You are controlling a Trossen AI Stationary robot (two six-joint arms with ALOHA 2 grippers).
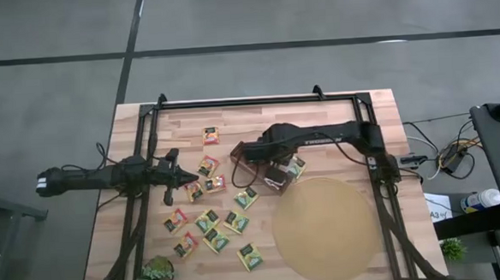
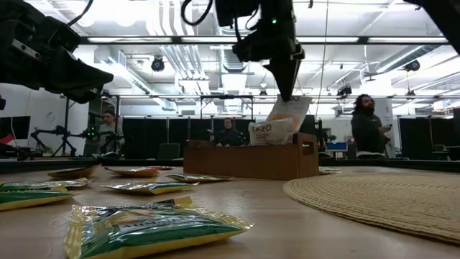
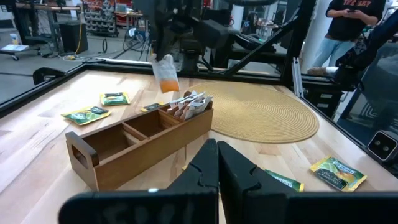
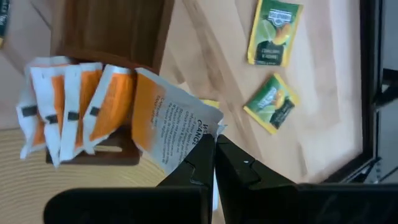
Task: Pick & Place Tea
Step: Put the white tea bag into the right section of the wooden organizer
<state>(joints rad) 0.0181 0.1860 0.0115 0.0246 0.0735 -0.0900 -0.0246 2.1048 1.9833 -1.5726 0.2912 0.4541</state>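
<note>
From above, right gripper over the brown box, left gripper pinched shut and empty beside loose tea sachets, low view, white-orange sachet hanging from the right gripper's closed tips above the box, right wrist view, the sachet pinched at its corner, just beside sachets already standing in the end compartment.

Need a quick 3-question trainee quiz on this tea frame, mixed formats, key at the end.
1. True or false: the right gripper is shut on a white-and-orange sachet above the wooden box.
2. Which box compartment already holds sachets? A) the end nearest the round mat B) the middle C) the far end
3. Fill in: the left gripper is shut and holds ____.

Key: 1 true; 2 A; 3 nothing
</note>
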